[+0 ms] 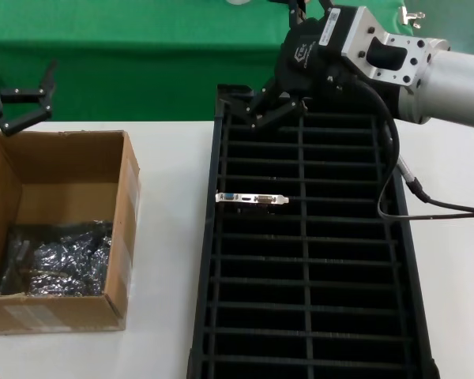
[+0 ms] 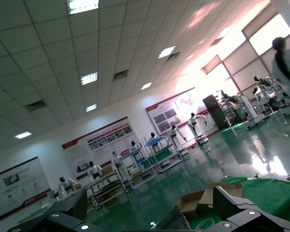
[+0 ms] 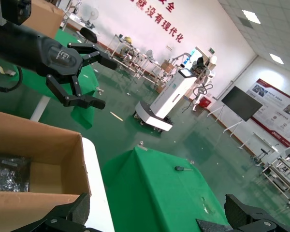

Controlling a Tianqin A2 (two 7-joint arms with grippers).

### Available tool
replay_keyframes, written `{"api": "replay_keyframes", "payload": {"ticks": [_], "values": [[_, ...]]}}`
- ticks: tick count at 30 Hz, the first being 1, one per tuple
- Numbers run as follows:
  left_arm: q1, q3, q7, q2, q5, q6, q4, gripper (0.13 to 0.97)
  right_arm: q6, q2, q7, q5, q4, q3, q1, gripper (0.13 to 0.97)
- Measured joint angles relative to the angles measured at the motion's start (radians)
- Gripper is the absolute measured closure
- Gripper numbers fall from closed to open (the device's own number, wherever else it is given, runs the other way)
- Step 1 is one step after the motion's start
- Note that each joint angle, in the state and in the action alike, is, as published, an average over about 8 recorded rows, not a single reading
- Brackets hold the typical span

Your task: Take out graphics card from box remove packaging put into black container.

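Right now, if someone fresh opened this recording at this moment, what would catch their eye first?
Probably the graphics card standing alone in a slot of the black container, its silver bracket bright against the dark ribs. Above the tray's far end hangs the right gripper, open and empty. At left, the box holds shiny bagged bundles, and the open left gripper hovers beyond its far edge.

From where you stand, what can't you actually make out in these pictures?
- The graphics card: head view shows only its silver bracket edge; the board sits down in a slot of the black container.
- The box: cut off by the left edge; the shiny bagged bundles hide their contents.
- The left pincer: its arm is cut off by the picture's edge.
- The right pincer: its fingertips blend into the dark tray.
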Motion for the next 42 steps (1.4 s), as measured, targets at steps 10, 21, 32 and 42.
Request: {"api": "replay_keyframes", "payload": {"ticks": [10, 21, 32, 42], "values": [[0.0, 0.0, 0.0, 0.0, 0.0, 0.0, 0.0, 0.155, 0.0, 0.0, 0.0, 0.0, 0.0, 0.0, 0.0, 0.129], [0.0, 0.0, 0.0, 0.0, 0.0, 0.0, 0.0, 0.132, 0.0, 0.0, 0.0, 0.0, 0.0, 0.0, 0.0, 0.129], [0.0, 0.0, 0.0, 0.0, 0.0, 0.0, 0.0, 0.132, 0.0, 0.0, 0.0, 0.0, 0.0, 0.0, 0.0, 0.129], [0.0, 0.0, 0.0, 0.0, 0.0, 0.0, 0.0, 0.132, 0.0, 0.0, 0.0, 0.0, 0.0, 0.0, 0.0, 0.129]]}}
